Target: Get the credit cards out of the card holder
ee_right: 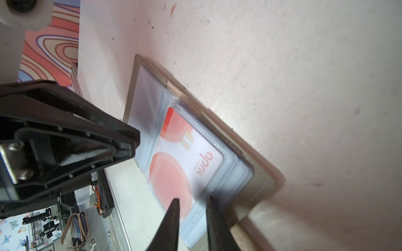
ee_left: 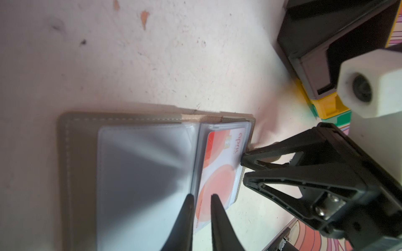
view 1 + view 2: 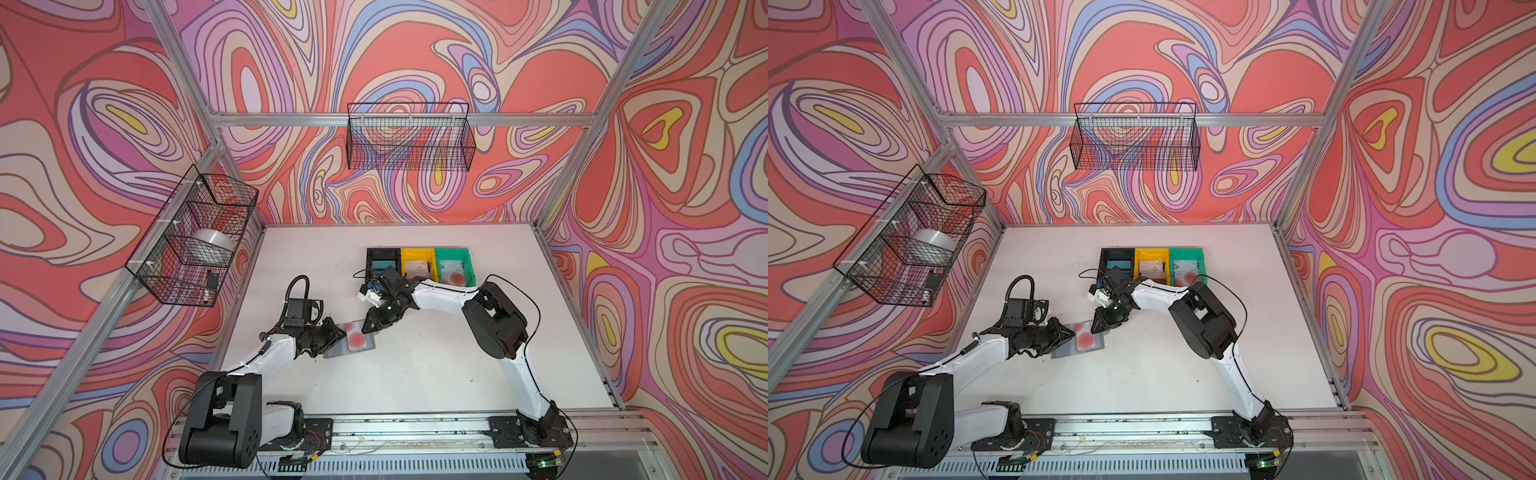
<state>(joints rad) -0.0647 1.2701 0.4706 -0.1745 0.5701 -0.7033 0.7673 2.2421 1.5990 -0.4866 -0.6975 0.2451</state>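
Partly done, I judge: cards lie in the bins at twelve o'clock, while a red-spotted card sits pocketed in the open card holder toward nine o'clock of the surface, with the left gripper and right gripper fingers narrowly parted at its edges, hold unclear.

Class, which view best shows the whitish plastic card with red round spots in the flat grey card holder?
The right wrist view: the whitish plastic card with red round spots is large there, chip and lettering plain. The left wrist view shows the card foreshortened; in both top views it is a small spotted patch.
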